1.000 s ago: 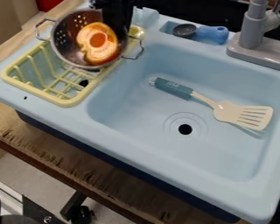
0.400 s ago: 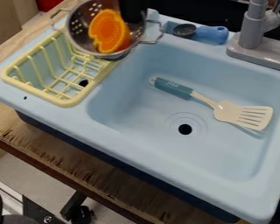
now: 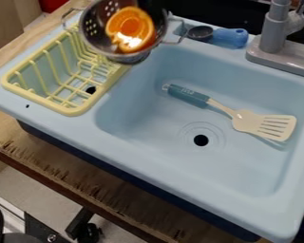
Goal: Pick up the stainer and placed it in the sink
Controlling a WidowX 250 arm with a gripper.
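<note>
- Grasping the metal colander (image 3: 102, 39) at the top edge of the view, with the black end effector (image 3: 153, 4) partly cut off there; fingertips too hidden to make out.
- Tilted with its open side toward the camera, held up over the far end of the yellow dish rack (image 3: 67, 112) and beside the upper-left corner of the basin; outside the basin of the light blue sink (image 3: 199, 197).
- Inside the colander, an orange toy food piece (image 3: 129, 26) with a bright glare on it.
- Lying in the basin, a slotted spatula (image 3: 251, 122); teal handle toward the upper left, cream head toward the right; just below and to the left of that head, the round dark drain hole (image 3: 201, 140).
- In the recess along the back rim, a dark round-bowled scoop (image 3: 200, 32) beside a blue toy item (image 3: 231, 37); to their right, the grey faucet (image 3: 273, 35).
- Under the sink, the wooden table (image 3: 53, 161), rough along its near edge.
</note>
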